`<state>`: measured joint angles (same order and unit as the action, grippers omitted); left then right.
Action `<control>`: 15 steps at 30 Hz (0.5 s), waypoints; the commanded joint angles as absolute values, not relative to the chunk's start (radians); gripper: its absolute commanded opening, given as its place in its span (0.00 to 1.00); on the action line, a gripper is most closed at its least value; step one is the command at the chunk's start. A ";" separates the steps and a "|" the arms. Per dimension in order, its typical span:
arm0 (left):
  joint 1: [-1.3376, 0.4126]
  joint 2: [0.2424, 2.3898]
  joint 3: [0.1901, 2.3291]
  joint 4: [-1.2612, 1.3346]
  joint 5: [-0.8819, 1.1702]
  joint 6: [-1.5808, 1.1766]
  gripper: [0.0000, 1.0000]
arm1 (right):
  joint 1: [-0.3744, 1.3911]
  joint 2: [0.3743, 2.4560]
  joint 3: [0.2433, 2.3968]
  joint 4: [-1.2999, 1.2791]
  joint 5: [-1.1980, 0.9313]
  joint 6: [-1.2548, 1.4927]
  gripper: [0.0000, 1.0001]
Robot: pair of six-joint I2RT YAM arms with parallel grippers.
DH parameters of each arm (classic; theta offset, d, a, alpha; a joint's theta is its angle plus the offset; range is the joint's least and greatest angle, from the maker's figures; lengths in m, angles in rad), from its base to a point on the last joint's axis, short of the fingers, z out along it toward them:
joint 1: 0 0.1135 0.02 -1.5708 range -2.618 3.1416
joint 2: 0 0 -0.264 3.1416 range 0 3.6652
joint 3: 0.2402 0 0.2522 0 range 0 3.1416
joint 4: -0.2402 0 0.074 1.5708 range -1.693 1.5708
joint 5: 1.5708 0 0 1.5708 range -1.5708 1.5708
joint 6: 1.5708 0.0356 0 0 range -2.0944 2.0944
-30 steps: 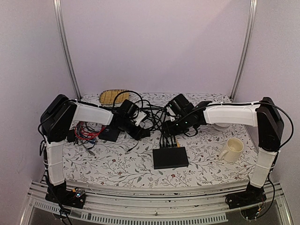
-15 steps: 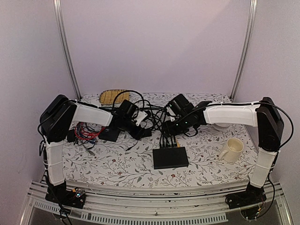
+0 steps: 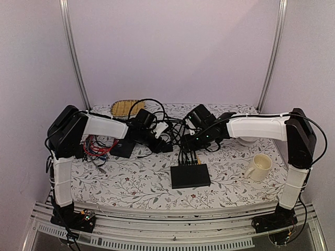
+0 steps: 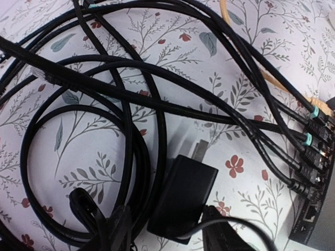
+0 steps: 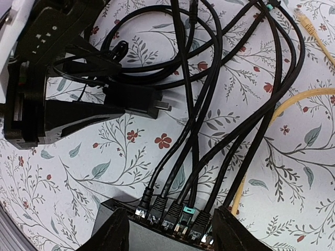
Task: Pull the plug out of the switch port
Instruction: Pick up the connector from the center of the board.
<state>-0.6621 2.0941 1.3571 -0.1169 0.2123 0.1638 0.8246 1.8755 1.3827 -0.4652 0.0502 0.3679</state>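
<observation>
Floral tabletop (image 3: pixel 131 183): black cable tangle (image 4: pixel 131 104) across middle. Switch (image 3: pixel 190 177) front-centre, port row on far edge, several plugs (image 5: pixel 172 214) seated. Right claw (image 5: pixel 171 232) spread wide, empty, fingers straddling plug row. Left claw (image 4: pixel 165 224) closing round black power adapter (image 4: pixel 183 196), left of switch, among cables.

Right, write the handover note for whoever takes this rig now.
Right gripper: open, one finger on either side of the row of black cable plugs at the edge of the flat matte-black rectangular switch; not closed on any plug.
Left gripper: fingers flank a black power adapter block among loose black cables; grip unclear.
Done: nothing pulled; the plugs in view sit in their ports.
Left: close on one plug and pull it out of its port.
</observation>
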 commanded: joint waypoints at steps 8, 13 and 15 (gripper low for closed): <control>-0.679 2.138 1.385 -0.165 0.242 0.154 0.52 | 0.829 1.857 1.381 -0.480 0.078 0.365 0.55; -0.683 2.134 1.391 -0.168 0.250 0.150 0.36 | 0.830 1.843 1.370 -0.482 0.088 0.368 0.54; -0.684 2.129 1.388 -0.160 0.247 0.143 0.30 | 0.831 1.839 1.367 -0.482 0.091 0.367 0.54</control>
<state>-0.6701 2.1296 1.3705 -0.1497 0.2348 0.1516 0.8246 1.8755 1.3815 -0.4713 0.0711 0.3683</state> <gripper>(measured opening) 0.335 0.544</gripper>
